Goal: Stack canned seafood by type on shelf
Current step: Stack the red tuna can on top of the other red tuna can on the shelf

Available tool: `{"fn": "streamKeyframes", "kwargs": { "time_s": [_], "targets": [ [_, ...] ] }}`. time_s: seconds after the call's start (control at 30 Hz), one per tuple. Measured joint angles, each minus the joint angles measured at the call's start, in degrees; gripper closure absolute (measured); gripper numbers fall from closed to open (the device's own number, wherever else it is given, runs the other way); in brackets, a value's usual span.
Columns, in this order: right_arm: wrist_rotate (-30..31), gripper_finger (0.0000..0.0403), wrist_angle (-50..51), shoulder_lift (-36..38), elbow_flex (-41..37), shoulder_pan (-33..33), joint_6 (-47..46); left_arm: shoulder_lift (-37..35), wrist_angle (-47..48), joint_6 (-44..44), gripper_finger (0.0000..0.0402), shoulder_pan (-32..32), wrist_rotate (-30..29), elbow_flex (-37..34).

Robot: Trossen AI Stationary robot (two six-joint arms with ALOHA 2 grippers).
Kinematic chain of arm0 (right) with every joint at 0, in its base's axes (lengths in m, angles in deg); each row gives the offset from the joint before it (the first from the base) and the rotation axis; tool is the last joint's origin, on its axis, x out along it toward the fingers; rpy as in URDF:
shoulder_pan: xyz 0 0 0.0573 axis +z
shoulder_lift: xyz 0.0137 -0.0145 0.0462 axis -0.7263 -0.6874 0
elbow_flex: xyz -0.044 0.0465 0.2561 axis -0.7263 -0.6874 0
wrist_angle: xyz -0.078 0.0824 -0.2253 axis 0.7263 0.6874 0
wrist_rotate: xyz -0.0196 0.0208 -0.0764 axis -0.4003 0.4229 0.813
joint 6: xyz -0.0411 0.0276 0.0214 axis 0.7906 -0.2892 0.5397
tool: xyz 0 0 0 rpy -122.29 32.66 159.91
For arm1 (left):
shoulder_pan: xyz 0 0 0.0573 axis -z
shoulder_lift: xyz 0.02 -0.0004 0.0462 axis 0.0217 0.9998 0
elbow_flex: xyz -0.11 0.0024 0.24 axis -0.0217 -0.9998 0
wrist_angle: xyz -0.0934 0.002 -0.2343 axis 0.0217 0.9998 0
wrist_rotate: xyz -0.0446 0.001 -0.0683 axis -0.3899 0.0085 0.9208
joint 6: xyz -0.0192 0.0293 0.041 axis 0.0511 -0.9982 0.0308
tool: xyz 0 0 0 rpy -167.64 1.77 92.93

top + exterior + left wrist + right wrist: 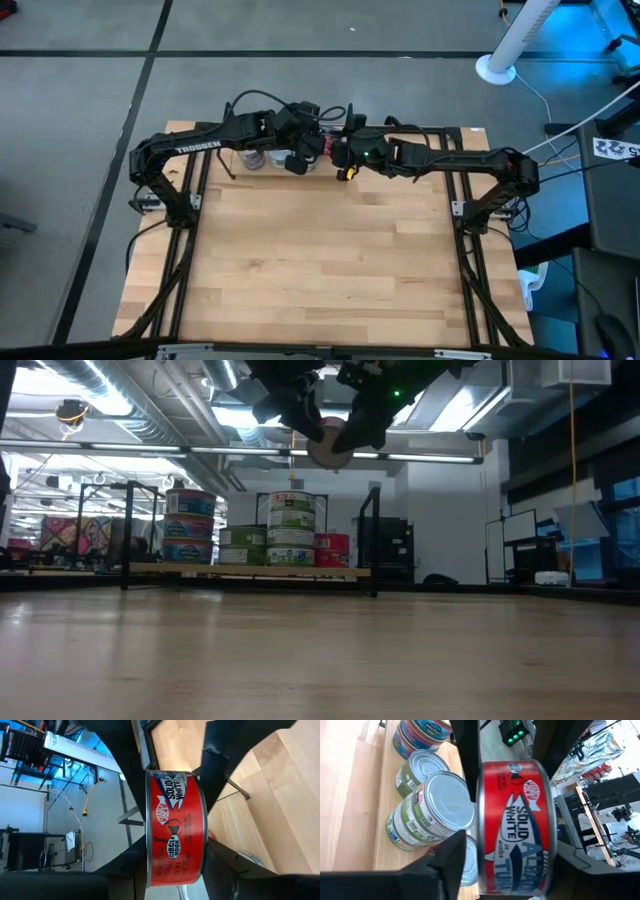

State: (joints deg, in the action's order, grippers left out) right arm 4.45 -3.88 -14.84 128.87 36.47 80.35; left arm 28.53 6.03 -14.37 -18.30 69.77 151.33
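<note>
The left gripper [300,160] and the right gripper [340,155] met high above the far middle of the table [330,270], over the shelf [250,571]; between them hung one red-labelled can [327,444], held on its edge well above the stacks; in the left wrist view the left arm's dark fingers [125,865] pressed the two flat ends of the red-labelled can [175,827], so that gripper was pinching it; in the right wrist view the right arm's fingers [452,855] stood on either side of the same can [515,827], though whether they were clamped on it or just slack beside it I could not tell.

Below, on the shelf's light board between its black uprights [375,540], the other tins stood sorted; a blue-labelled stack [190,525] at the left, a low green pair [241,547] next to it, a taller green-and-white stack [291,528] in the middle, and a stack of two red cans [331,549] just beside that; the right wrist view showed the silver lid of the tall stack [447,802] close under the held can.
</note>
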Motion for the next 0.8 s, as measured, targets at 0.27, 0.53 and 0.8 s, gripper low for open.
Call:
{"fn": "streamKeyframes", "kwargs": {
  "time_s": [0.27,0.53,0.8],
  "targets": [
    [6.8,0.0121,0.5,0.0,0.0,0.0,0.1,0.0,0.1,-1.4,0.0263,-0.2,-4.0,0.0],
    [15.3,0.0108,1.7,2.5,0.0,2.0,0.2,-0.1,-0.2,-1.5,0.0262,-2.7,-5.4,0.0],
    [11.7,0.0109,8.4,10.9,0.0,7.4,-2.2,0.4,-8.3,-2.9,0.0262,-5.9,-4.5,0.0]
  ]
}}
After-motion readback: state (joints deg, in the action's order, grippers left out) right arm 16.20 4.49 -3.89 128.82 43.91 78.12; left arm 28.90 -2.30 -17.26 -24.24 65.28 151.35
